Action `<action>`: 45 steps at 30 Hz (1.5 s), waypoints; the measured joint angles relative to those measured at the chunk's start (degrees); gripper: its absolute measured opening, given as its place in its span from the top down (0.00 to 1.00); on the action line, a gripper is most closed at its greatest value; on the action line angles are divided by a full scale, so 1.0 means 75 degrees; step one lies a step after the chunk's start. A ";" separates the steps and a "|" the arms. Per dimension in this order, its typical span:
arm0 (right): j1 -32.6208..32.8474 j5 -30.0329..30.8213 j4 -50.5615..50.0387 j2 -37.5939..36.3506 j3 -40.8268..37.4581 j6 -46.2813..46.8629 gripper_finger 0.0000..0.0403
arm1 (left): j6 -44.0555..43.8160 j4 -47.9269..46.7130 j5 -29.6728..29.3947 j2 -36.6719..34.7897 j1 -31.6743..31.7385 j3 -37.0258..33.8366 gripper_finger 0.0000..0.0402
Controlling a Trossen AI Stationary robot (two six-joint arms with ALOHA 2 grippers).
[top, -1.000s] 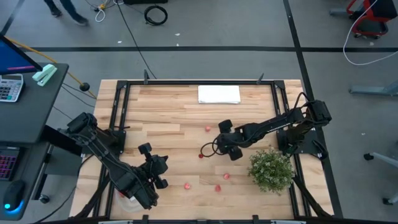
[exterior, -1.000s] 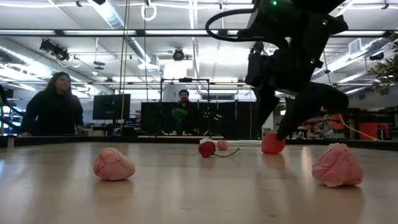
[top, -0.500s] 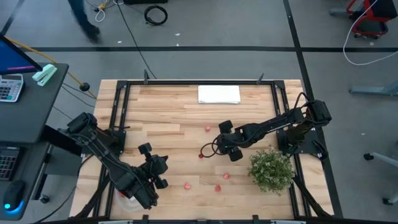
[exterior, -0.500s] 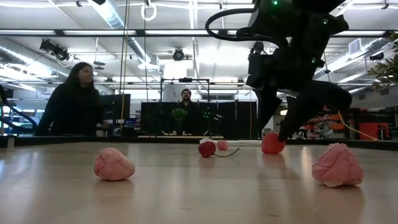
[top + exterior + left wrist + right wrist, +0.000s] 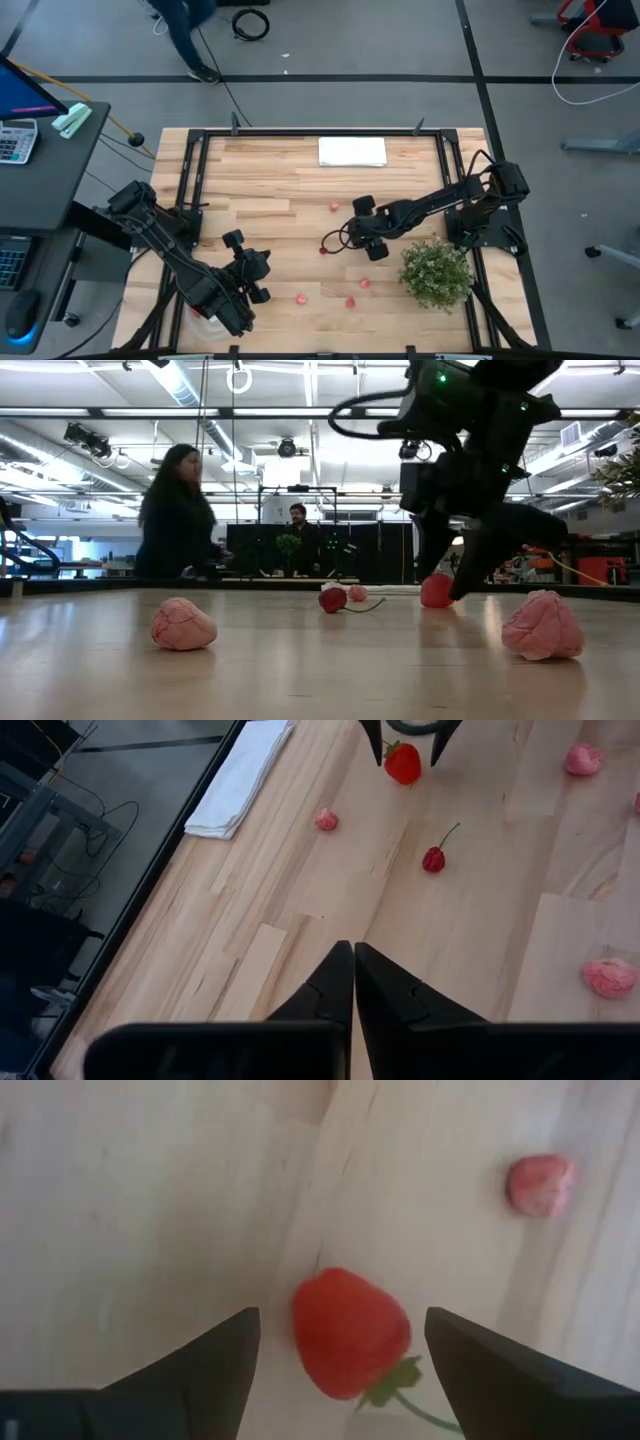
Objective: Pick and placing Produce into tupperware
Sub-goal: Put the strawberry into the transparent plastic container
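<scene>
High view: tupperware (image 5: 203, 318) at the table's near left corner, mostly hidden under the left arm, contents not discernible; left gripper (image 5: 353, 982) closed, empty, raised beside it; right gripper (image 5: 335, 1345) spread wide, straddling a red strawberry (image 5: 349, 1331) at mid-table.

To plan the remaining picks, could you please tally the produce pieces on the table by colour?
Pink pieces: 4
Red strawberry: 1
Dark red cherry: 1
Total: 6
</scene>
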 joint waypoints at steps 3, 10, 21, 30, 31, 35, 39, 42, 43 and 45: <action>-0.0001 0.0074 0.0043 0.0030 -0.0027 0.0007 0.27 | 0.0000 0.0006 0.0001 0.0006 0.0000 0.0000 0.97; -0.0013 0.0059 0.0165 0.0022 -0.0121 0.0268 0.27 | 0.0000 -0.0031 0.0001 0.0006 0.0000 0.0000 0.96; 0.0002 0.0066 0.0835 -0.0024 -0.0753 0.0971 0.35 | -0.0005 -0.0023 -0.0001 0.0006 0.0000 0.0000 0.97; -0.0006 0.0051 0.0908 -0.0003 -0.0711 0.1891 0.41 | -0.0006 -0.0023 0.0001 0.0006 0.0000 0.0000 0.95; -0.0006 0.0060 0.0912 0.0002 -0.0711 0.2151 0.42 | -0.0006 -0.0023 0.0001 0.0006 0.0000 0.0000 0.95; -0.0006 0.0065 0.0940 0.0008 -0.0714 0.3168 0.46 | -0.0003 -0.0026 0.0001 0.0006 0.0000 0.0000 0.94; 0.0035 0.0190 0.1134 0.0025 -0.0717 0.4025 0.51 | -0.0003 -0.0026 0.0001 0.0006 0.0000 0.0000 0.95; 0.0113 0.0300 0.1543 0.0056 -0.0734 0.4658 0.52 | -0.0002 -0.0027 -0.0003 0.0006 0.0000 0.0000 0.97; 0.0138 0.0300 0.1759 0.0060 -0.0742 0.4827 0.51 | 0.0000 -0.0032 -0.0024 0.0006 0.0000 0.0000 0.97; 0.0218 0.0305 0.2367 0.0057 -0.0742 0.5149 0.50 | 0.0003 -0.0057 -0.0179 0.0006 -0.0003 0.0000 0.97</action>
